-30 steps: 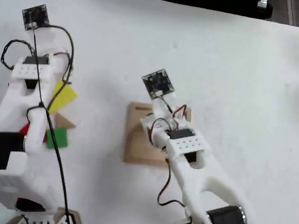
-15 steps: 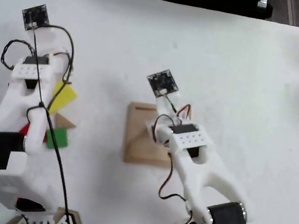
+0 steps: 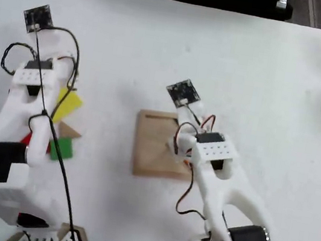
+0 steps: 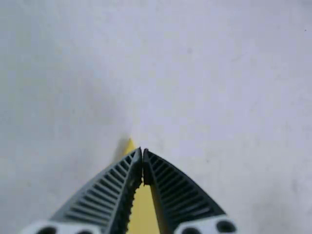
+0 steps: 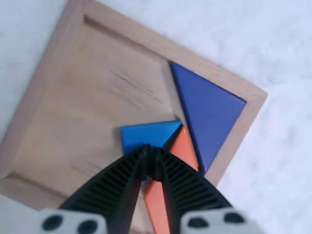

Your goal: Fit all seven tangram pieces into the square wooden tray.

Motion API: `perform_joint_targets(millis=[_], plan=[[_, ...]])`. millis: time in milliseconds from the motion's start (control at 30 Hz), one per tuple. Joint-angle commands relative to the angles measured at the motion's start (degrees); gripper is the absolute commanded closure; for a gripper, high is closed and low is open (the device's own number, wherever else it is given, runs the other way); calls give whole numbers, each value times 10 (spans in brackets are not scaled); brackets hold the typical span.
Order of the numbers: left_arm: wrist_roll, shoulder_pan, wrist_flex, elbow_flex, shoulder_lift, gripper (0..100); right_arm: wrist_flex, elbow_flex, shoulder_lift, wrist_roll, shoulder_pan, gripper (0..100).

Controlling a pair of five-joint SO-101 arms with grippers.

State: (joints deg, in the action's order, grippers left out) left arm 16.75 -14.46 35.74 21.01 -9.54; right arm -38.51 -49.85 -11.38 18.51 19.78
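Wooden square tray [image 5: 87, 97] holds dark blue triangle [image 5: 207, 112], light blue piece [image 5: 146, 134], orange triangle [image 5: 183, 146]; right gripper [image 5: 151, 156], jaws together, empty, over their junction. Left gripper [image 4: 142, 158] closed above yellow piece [image 4: 141, 209]. Risk: closed tip shoves seated pieces askew

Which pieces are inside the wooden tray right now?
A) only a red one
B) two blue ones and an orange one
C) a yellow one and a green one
B: the right wrist view shows a dark blue triangle, a lighter blue piece and an orange piece lying inside the wooden tray, while the yellow piece and green piece lie out on the table.
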Motion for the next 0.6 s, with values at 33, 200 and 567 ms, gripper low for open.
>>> perform_joint_targets(millis=[33, 200, 567], plan=[[3, 5, 5, -26, 1, 977, -15, 9, -31, 17, -7, 981], [3, 5, 5, -26, 1, 977, -16, 9, -33, 18, -5, 981], [2, 6, 4, -26, 1, 977, -58, -38, -153, 13, 44, 981]])
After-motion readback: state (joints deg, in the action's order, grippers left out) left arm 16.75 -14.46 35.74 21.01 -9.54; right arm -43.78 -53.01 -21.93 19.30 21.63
